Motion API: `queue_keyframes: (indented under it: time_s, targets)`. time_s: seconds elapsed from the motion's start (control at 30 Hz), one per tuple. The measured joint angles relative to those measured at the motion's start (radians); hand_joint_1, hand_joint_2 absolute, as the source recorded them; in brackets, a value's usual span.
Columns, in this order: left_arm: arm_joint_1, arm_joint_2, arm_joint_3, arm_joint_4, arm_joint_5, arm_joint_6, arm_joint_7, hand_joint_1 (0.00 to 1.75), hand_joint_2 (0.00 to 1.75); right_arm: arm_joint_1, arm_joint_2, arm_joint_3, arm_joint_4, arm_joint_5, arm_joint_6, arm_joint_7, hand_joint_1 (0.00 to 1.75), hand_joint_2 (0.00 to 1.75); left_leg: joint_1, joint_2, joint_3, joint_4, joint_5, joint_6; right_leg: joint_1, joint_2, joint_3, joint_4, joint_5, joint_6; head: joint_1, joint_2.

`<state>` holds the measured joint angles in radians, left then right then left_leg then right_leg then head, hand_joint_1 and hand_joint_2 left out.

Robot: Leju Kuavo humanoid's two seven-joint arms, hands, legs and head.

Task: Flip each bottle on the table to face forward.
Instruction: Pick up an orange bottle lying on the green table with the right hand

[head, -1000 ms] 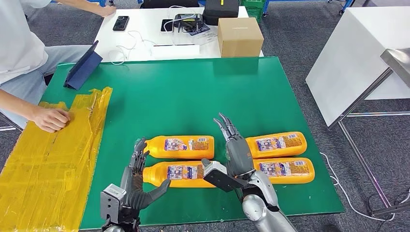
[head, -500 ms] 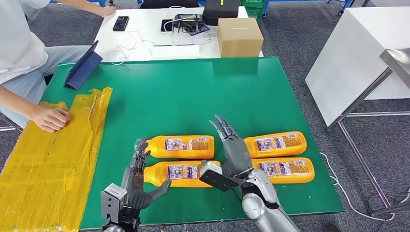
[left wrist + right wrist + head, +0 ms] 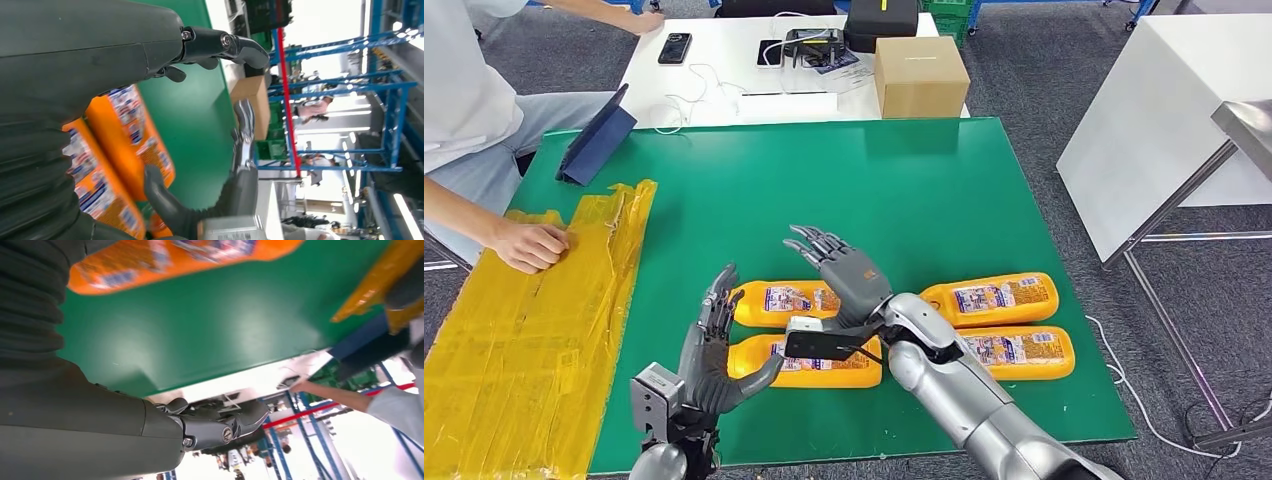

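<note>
Several orange bottles with printed labels lie on their sides on the green table (image 3: 824, 180). The far left bottle (image 3: 774, 302) and the near left bottle (image 3: 824, 362) lie side by side; the far right bottle (image 3: 994, 297) and the near right bottle (image 3: 1024, 350) lie beyond my right arm. My right hand (image 3: 844, 272) hovers open, fingers spread, over the right end of the far left bottle. My left hand (image 3: 709, 345) stands open beside the left ends of the two left bottles, thumb near the near one. Orange bottles (image 3: 130, 135) show past the left hand (image 3: 100, 75).
A person sits at the left with a hand (image 3: 529, 247) resting on yellow taped sheeting (image 3: 544, 330). A dark tablet case (image 3: 596, 140) lies at the far left corner. Behind, a white desk carries a cardboard box (image 3: 919, 75) and devices. A white table (image 3: 1164, 110) stands to the right.
My right hand has swung left from between the bottle pairs to above the far left bottle. My left hand has lifted slightly.
</note>
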<state>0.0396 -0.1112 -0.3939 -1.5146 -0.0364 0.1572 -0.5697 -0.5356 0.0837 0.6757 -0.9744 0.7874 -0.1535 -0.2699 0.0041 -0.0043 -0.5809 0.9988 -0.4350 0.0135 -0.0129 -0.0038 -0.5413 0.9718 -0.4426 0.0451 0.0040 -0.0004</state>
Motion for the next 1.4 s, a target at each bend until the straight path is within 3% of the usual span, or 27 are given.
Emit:
queue_keyframes:
  time_s: [0.17,0.43,0.63,0.83,1.1,1.4]
  targets:
    - [-0.007,0.002,0.004,-0.016,0.007,-0.001,0.0,0.0,1.75,-0.048,0.043,0.027,0.061,-0.007,-0.036,0.013,0.0,1.75,0.0,0.0,0.0,0.0,0.0,0.0,0.0,0.0,0.0,0.0,0.0,0.0,0.0,0.0]
    - [-0.008,0.004,0.005,-0.02,0.008,-0.001,0.0,0.0,1.75,-0.067,0.068,0.041,0.101,-0.022,-0.044,0.014,0.0,1.75,0.0,0.0,0.0,0.0,0.0,0.0,0.0,0.0,0.0,0.0,0.0,0.0,0.0,0.0]
    - [-0.011,0.005,0.005,-0.02,0.008,-0.004,0.0,0.0,1.75,-0.079,0.089,0.056,0.141,-0.077,0.04,-0.017,0.0,1.75,0.0,0.0,0.0,0.0,0.0,0.0,0.0,0.0,0.0,0.0,0.0,0.0,0.0,0.0]
    - [-0.023,0.005,0.006,-0.019,0.01,-0.002,0.0,0.0,1.75,-0.112,0.121,0.098,0.25,-0.073,0.088,0.044,0.0,1.75,0.0,0.0,0.0,0.0,0.0,0.0,0.0,0.0,0.0,0.0,0.0,0.0,0.0,0.0]
    - [-0.033,0.006,0.013,-0.018,0.021,-0.004,0.0,0.0,1.75,-0.143,0.128,0.109,0.41,-0.07,0.048,0.07,0.0,1.75,-0.001,0.0,0.0,0.0,0.0,0.0,-0.001,0.0,0.0,0.0,0.0,0.0,0.0,0.0]
    - [-0.041,0.007,0.016,-0.007,0.027,-0.011,0.0,0.0,1.75,-0.172,0.135,0.109,0.49,-0.023,0.01,0.092,0.0,1.75,0.0,0.0,0.0,0.0,0.0,0.0,0.0,0.0,0.0,0.0,0.0,0.0,0.0,0.0]
